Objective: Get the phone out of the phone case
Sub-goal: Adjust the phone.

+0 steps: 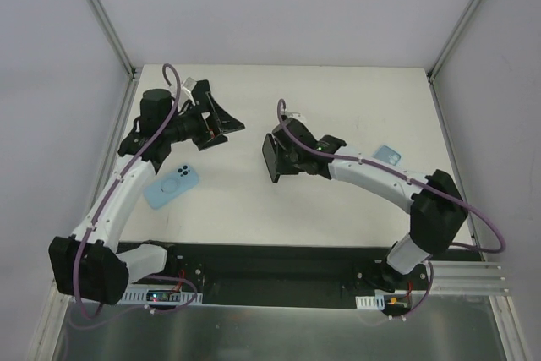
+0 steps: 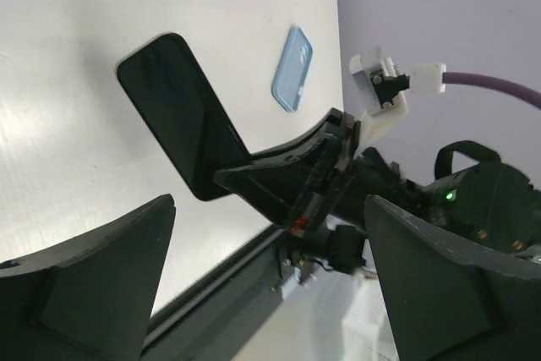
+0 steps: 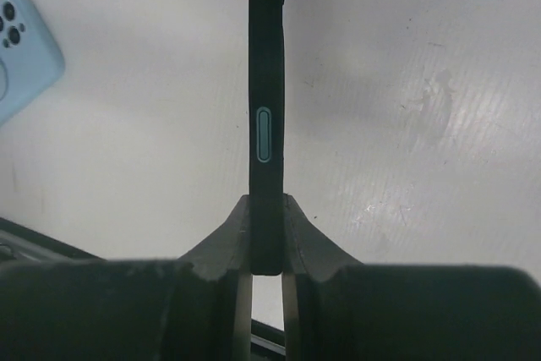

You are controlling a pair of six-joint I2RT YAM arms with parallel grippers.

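Note:
My right gripper point(image 1: 283, 160) is shut on a black phone point(image 1: 271, 158) and holds it on edge above the middle of the table. In the right wrist view the phone point(image 3: 267, 82) stands edge-on between my fingertips point(image 3: 232, 226), its side button showing. A light blue phone case point(image 1: 172, 186) lies back up on the table at the left, apart from the phone; its corner shows in the right wrist view point(image 3: 21, 57). My left gripper point(image 1: 223, 127) is open and empty, raised to the left of the phone. The left wrist view shows the phone's dark screen point(image 2: 173, 112).
A second light blue flat item point(image 1: 387, 155) lies on the table at the right, also in the left wrist view point(image 2: 293, 68). A black rail point(image 1: 270, 264) runs along the table's near edge. Grey walls and metal posts close in the back and sides.

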